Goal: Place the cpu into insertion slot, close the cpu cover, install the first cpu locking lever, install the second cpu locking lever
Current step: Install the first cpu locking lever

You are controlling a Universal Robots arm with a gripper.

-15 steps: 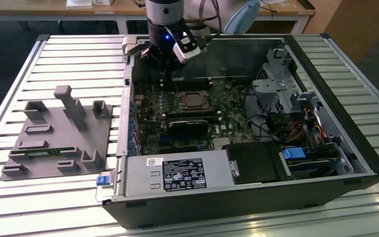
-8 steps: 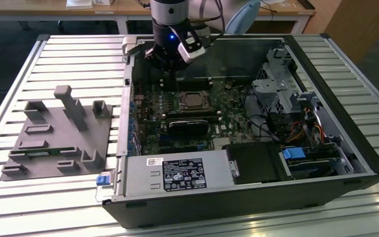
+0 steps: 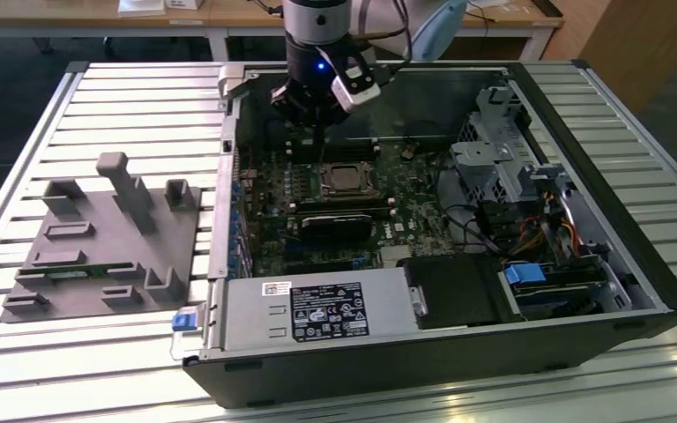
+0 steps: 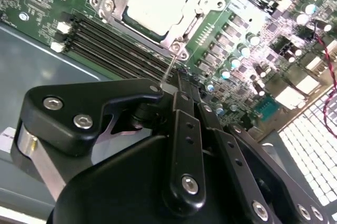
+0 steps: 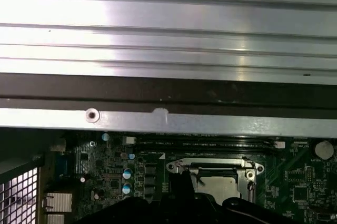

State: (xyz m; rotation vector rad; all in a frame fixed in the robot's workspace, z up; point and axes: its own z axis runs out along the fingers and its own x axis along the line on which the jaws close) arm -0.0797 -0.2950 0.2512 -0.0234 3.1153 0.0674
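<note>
The tool [image 4: 175, 85], pinched narrow, hung just beside the cpu cover [image 4: 111, 4]; the locking lever [image 4: 169, 69] slanted from cover corner to tool tip.

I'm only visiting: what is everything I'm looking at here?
table: one, silver slatted metal, under everything
computer case: one, black, open, on the table
motherboard: one, green, inside the case
cpu: one, dull silver, in the motherboard's socket
cpu cover: one, silvery, framing the cpu
power supply box: one, silver, case's end nearest the exterior camera
fixture plate: one, grey, on the table, exterior view's left
robot arm: one, silver and black, above the motherboard
gripper: one, black, near the cpu cover's corner
</note>
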